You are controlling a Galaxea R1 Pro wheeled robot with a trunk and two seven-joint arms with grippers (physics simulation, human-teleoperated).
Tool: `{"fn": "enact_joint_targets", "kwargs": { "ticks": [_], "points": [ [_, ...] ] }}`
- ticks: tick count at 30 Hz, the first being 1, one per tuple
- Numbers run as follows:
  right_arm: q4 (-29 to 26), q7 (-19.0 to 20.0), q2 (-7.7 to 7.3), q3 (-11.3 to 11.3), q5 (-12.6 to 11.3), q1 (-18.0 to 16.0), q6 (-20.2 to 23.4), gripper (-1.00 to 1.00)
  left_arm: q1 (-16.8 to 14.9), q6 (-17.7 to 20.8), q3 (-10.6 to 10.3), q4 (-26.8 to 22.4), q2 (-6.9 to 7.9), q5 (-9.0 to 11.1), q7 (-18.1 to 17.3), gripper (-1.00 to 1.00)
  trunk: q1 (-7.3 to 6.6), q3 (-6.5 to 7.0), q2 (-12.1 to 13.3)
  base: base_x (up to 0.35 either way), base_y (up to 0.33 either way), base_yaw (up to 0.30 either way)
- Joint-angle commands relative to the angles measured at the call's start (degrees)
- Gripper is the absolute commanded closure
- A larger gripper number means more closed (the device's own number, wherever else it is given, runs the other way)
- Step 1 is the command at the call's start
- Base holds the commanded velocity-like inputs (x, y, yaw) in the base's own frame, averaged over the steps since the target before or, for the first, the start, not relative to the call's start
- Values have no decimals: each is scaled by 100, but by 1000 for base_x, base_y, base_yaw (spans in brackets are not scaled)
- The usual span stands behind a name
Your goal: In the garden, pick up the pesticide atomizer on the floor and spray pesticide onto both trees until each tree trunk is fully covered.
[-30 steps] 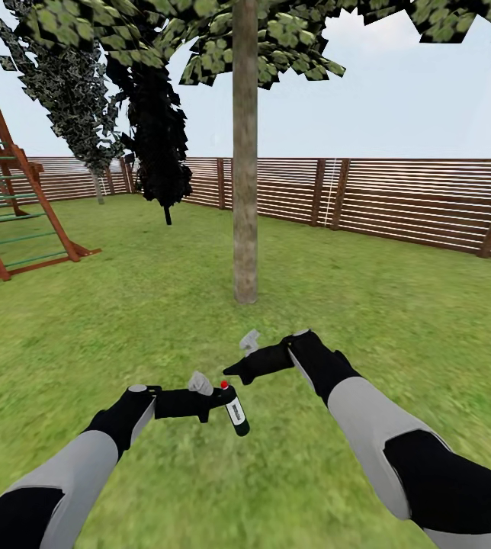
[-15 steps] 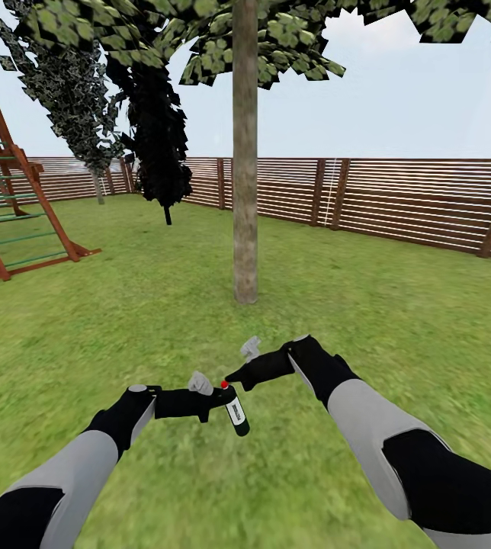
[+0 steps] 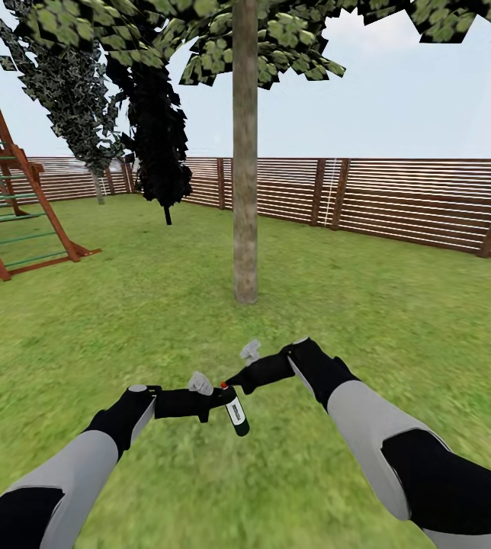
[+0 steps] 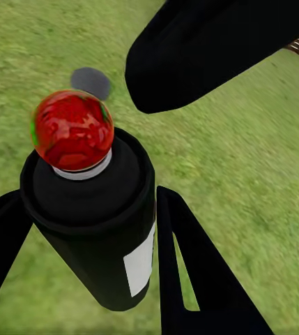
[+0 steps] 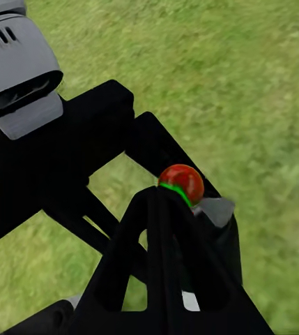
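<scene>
My left gripper is shut on the pesticide atomizer, a small black bottle with a white label, held above the lawn. In the left wrist view its fingers clamp the atomizer's body below the red nozzle tip. My right gripper is shut, its tip touching or just beside the red nozzle. One tree trunk stands straight ahead on the grass, with no pesticide visible on its bark. Another leafy tree stands far back left.
A dark conifer rises behind and left of the near trunk. A wooden playset stands at the left. A slat fence closes off the back of the lawn. Open grass lies to the right.
My right gripper has sunk a little and come closer to the atomizer's red nozzle. The left gripper and the atomizer have stayed where they were.
</scene>
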Motion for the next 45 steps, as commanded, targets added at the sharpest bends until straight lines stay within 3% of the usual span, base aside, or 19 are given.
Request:
{"fn": "enact_joint_targets", "kwargs": {
  "ticks": [1,11,13,20,21,25,26,28,29,30,31,32,33,34,36,37,39,41,45],
  "points": [
    [7,0,0,0,0,0,-1,100,1,0,2,-1,0,2,2,100,0,0,0,0,0,0],
    [-4,-191,-5,-6,7,-2,3,100,0,0,23,4,0,2,3,100,0,0,0,0,0,0],
    [-58,-546,-23,-16,8,-17,26,100,0,0,28,5,0,2,3,100,0,0,0,0,0,0],
    [-448,-2704,-94,-68,17,-496,64,100,0,-8,47,15,5,-2,3,100,0,0,0,0,0,0],
    [-453,-2862,-95,-68,17,-507,62,-100,0,-8,50,14,7,-4,3,100,0,0,0,0,0,0],
    [-461,-3437,-135,-79,17,-523,52,-100,6,-23,80,9,31,-6,86,100,0,0,0,0,0,0],
    [-455,-3967,-148,-90,14,-521,35,-100,5,-29,89,9,42,-3,360,100,0,0,0,0,0,0],
    [-361,-5049,-162,-191,9,-482,6,-100,1,-36,96,29,36,19,1627,100,0,0,0,0,0,0],
    [-244,-5441,-167,-253,7,-465,-27,-100,2,-42,97,40,31,30,2307,100,0,0,0,0,0,0],
    [12,-6011,-173,-384,3,-439,-128,-100,0,-47,100,66,21,44,3339,100,0,0,0,0,0,0],
    [224,-6393,-177,-493,2,-420,-231,-100,1,-49,109,98,15,67,3989,100,0,0,0,0,0,0],
    [477,-6761,-180,-586,1,-379,-377,-100,1,-54,125,142,-6,147,4583,100,0,0,0,0,0,0],
    [915,-7285,-182,-669,0,-310,-708,-100,2,-62,138,242,-83,395,5319,100,0,0,0,0,0,0],
    [1221,-7611,-183,-702,-2,-267,-998,-100,1,-68,143,321,-126,589,5688,100,0,0,0,0,0,0],
    [1785,-8210,-219,-744,-94,-99,-1750,-100,1,-143,148,498,-176,853,6109,100,0,0,0,0,0,0],
    [2039,-8476,-243,-758,-289,141,-2296,-100,0,-398,148,674,-195,944,6252,100,0,0,0,0,0,0],
    [2222,-8663,-255,-763,-787,470,-2885,-100,0,-778,140,844,-308,1003,6339,100,0,0,0,46,0,0],
    [2296,-8705,-255,-764,-1185,724,-3136,-100,0,-926,126,908,-552,1006,6361,100,0,0,0,214,0,0],
    [2315,-8693,-251,-755,-1316,949,-3230,-100,-1,-960,120,928,-642,1012,6367,100,0,0,0,324,4,0]
  ]
}}
